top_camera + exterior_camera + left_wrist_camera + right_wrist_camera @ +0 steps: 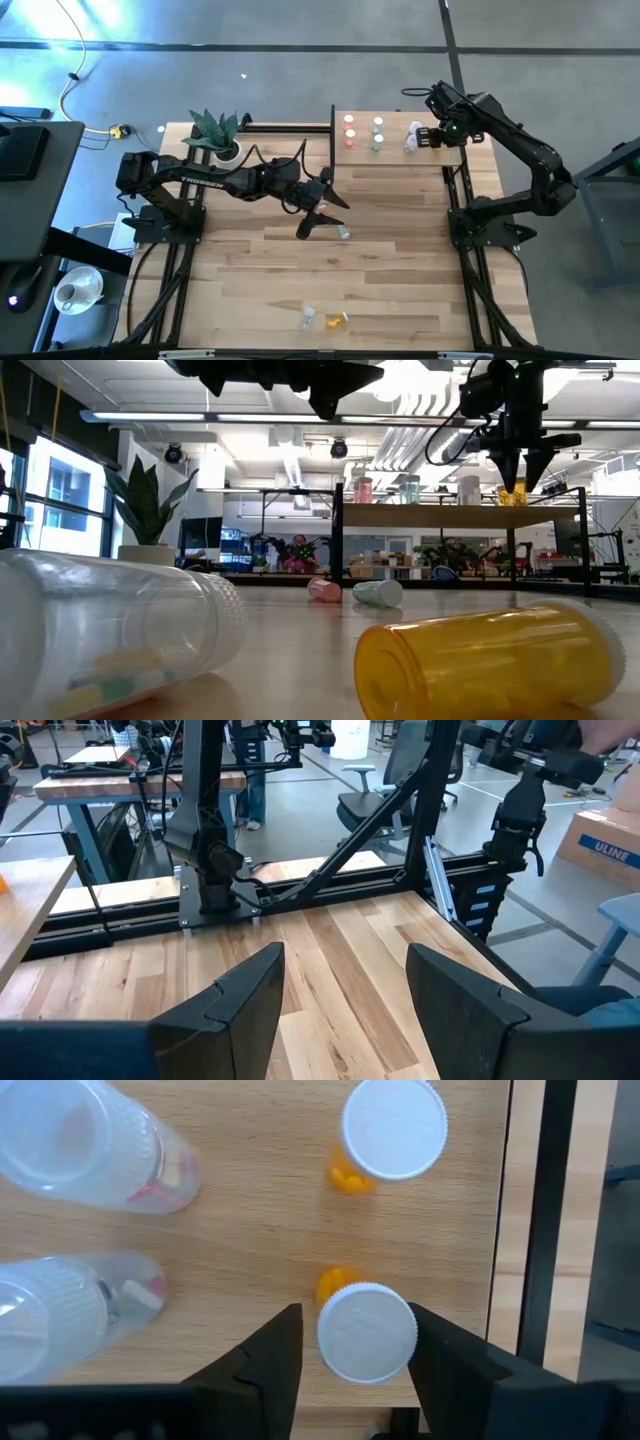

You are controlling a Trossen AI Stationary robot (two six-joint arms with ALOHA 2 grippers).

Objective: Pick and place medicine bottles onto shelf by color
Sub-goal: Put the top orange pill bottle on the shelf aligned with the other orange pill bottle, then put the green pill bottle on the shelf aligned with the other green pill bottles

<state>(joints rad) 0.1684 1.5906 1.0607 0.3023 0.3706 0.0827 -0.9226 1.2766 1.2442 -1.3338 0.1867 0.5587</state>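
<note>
My right gripper (352, 1342) hangs over the shelf (395, 152), fingers open around an orange bottle (366, 1330) (not squeezing it). My left gripper (345, 995) waits open above the table, holding nothing.

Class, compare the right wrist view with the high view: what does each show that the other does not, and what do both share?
Only the right wrist view shows the right gripper with open fingers around an upright white-capped orange bottle, another orange bottle beyond. Only the high view shows the left gripper over the table, the potted plant and two bottles near the front edge. Both share the shelf and clear bottles.
</note>
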